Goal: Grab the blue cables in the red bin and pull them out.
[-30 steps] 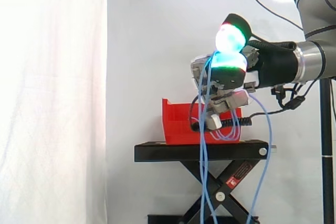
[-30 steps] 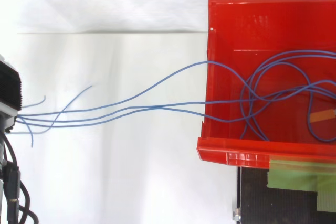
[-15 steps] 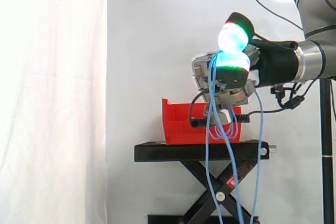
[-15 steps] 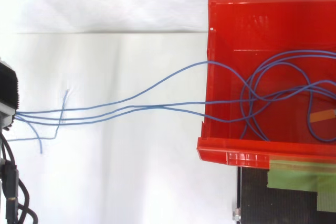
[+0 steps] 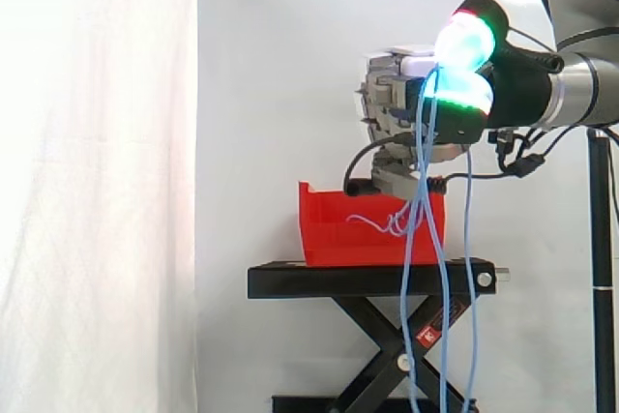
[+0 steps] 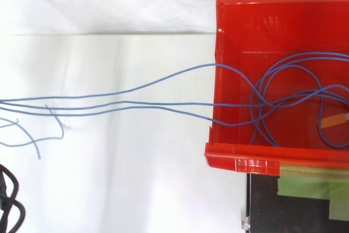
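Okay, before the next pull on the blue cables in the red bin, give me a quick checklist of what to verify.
1. Hold on the blue cables: ok, the hand's fingers pinch them.
2. Cables out of the red bin: not ok, loops lie inside.
3. Loops free of knots: cannot tell, they cross one another.
4. Bin seated on the black stand: ok, flat.
5. Hanging strands free of the stand's legs: cannot tell.
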Robot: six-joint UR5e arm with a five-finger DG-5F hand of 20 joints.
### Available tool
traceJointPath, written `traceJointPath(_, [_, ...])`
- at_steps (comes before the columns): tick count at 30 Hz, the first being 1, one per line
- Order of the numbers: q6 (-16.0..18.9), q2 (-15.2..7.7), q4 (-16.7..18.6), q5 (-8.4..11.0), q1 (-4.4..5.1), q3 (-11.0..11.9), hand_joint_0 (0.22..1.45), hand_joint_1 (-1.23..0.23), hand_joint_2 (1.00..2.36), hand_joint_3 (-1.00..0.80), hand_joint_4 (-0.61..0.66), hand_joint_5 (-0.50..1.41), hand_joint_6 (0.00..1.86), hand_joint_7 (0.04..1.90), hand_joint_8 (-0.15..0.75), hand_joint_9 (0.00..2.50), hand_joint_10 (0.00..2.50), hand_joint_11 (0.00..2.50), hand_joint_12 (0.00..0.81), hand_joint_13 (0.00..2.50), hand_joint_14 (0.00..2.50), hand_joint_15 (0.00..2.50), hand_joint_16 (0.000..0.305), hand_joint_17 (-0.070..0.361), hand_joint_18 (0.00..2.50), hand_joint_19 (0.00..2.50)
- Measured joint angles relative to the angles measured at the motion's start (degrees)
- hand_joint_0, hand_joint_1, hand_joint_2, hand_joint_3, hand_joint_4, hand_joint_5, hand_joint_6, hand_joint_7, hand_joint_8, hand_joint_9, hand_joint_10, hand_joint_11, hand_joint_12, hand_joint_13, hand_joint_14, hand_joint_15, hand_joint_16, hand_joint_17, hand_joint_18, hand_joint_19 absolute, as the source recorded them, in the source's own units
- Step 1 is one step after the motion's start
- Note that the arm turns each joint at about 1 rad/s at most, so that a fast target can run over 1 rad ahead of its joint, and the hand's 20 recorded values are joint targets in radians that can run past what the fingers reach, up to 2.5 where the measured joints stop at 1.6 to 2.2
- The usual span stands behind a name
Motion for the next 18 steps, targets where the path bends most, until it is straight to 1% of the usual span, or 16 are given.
traceJointPath(4, [-1.6, 0.0, -0.1, -1.2, 0.0, 1.2, 0.9, -0.76, 1.0, -1.0, -0.01, 0.91, 0.61, 0.75, 0.224, 1.32, 0.02, 1.54, 0.299, 1.38, 0.66, 1.64, 0.049, 0.11, 0.99, 0.9])
traceJointPath(11, [-3.6, 0.0, -0.3, -1.75, 0.0, 2.7, 0.9, -0.77, 1.0, -1.0, -0.03, 0.9, 0.59, 0.74, 0.221, 1.32, 0.02, 1.53, 0.291, 1.38, 0.64, 1.63, 0.049, 0.11, 0.99, 0.9])
traceJointPath(14, [-5.0, 0.0, -0.4, -1.78, 0.0, 4.2, 0.9, -0.77, 1.0, -1.0, -0.03, 0.87, 0.6, 0.73, 0.223, 1.32, 0.02, 1.54, 0.29, 1.39, 0.6, 1.65, 0.049, 0.11, 0.98, 0.9])
traceJointPath(18, [-7.8, 0.0, -0.6, -1.92, 0.0, 6.9, 0.89, -0.78, 1.0, -1.0, -0.03, 0.86, 0.62, 0.71, 0.222, 1.32, 0.02, 1.54, 0.291, 1.39, 0.59, 1.65, 0.049, 0.11, 0.98, 0.9])
